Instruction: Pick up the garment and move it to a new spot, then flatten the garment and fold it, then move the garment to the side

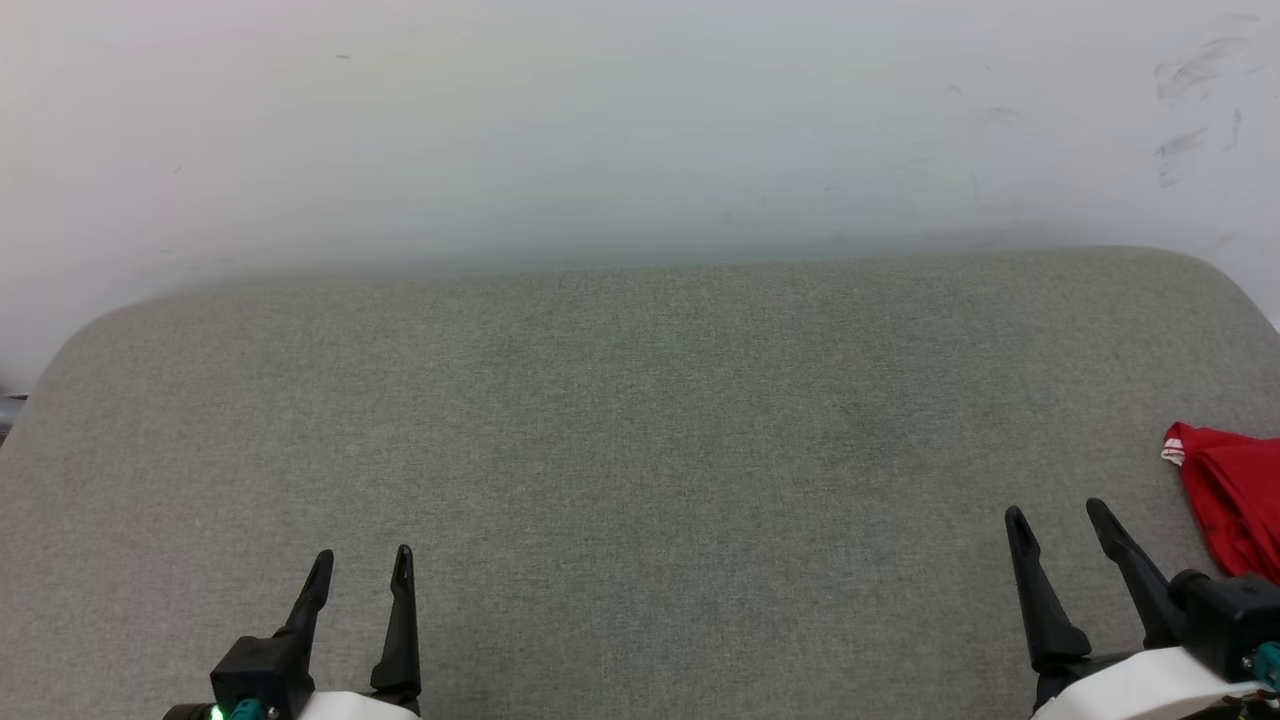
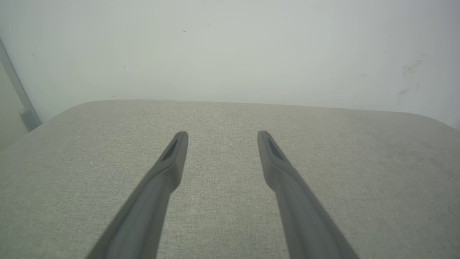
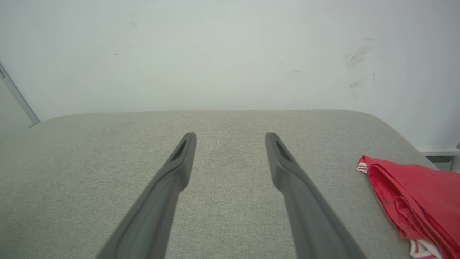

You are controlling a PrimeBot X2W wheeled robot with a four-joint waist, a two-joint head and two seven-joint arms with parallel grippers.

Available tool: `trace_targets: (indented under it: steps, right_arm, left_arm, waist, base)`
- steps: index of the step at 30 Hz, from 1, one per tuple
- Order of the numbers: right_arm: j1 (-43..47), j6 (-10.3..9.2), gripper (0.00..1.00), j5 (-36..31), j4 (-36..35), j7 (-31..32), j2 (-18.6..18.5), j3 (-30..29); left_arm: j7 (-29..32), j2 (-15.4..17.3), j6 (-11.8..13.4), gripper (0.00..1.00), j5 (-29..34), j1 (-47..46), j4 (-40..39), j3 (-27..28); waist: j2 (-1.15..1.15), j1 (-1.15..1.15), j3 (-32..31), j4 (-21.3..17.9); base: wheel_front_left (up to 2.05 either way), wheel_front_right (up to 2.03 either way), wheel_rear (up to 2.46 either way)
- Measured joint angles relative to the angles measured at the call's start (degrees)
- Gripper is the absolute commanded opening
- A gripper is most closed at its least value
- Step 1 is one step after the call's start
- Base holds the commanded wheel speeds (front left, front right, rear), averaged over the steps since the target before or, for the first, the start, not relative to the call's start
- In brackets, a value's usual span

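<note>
Left gripper (image 1: pixel 362 553): two long dark tapered fingers (image 2: pixel 161 187) spread wide apart, holding nothing. Bare cloth shows in the gap between them. Tips hang over the near left part of the surface, pointing toward the wall.

Right gripper (image 1: pixel 1055 508): the same stance, its dark fingers (image 3: pixel 305 208) spread wide with nothing in their grasp. Tips are over the near right part of the surface and lean slightly to the left in the head view.

Garment: bright red soft jersey shirt (image 1: pixel 1235 500), folded into a layered bundle at the far right of the surface, just right of the right gripper and clear of both fingers. It is cut off by the picture's right edge in the head view. One white sleeve end with thin red-and-white stripes (image 3: pixel 363 167) pokes out at the bundle's far corner. A second striped edge shows at the bundle's near end in the right wrist view. The left gripper is well apart from the bundle.

Support: flat grey-green woven fabric-covered surface with rounded far corners (image 1: pixel 640 400).

Background: pale off-white wall (image 1: pixel 600 120) directly behind the surface, with dark scuff marks (image 1: pixel 1190 70) toward its upper right. A grey metal strip (image 2: pixel 21 100) runs down at the left edge in the left wrist view.
</note>
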Motion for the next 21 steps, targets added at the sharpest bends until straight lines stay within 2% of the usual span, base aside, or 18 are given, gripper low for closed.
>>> trace_targets:
  steps: [9, 10, 15, 21]
  right_arm:
    - [-0.21, 0.0, 1.0, 0.43, 1.27, -0.49, 0.01, 0.07]
    - [-0.24, 0.0, 0.0, 0.43, 1.52, -0.51, 0.01, 0.05]
    - [0.68, 0.0, 0.0, 1.04, 4.05, -0.23, 0.01, 0.15]
    - [0.41, 0.0, 0.0, 8.23, 5.75, -0.31, -0.05, 0.27]
  left_arm:
    - [0.0, -0.67, -0.55, 1.0, 0.59, -0.34, 0.82, 1.05]
    - [0.01, -0.75, -0.54, 0.0, 0.81, -0.36, 0.94, 1.12]
    - [0.75, -1.46, -0.57, 0.0, -0.02, 0.86, 3.41, 1.07]
    - [2.55, -1.6, -1.21, 0.0, -6.35, 0.42, 3.94, 1.87]
  waist:
    - [0.0, 0.0, -0.17, -0.08]
    - [0.0, 0.01, -0.18, -0.1]
    - [0.0, 0.0, -0.16, -0.08]
    - [0.0, 0.01, -0.04, 0.04]
  base:
    - [0.0, 0.0, 0.0]
    - [0.0, 0.0, 0.0]
    - [0.0, 0.0, 0.0]
    - [0.0, 0.0, 0.0]
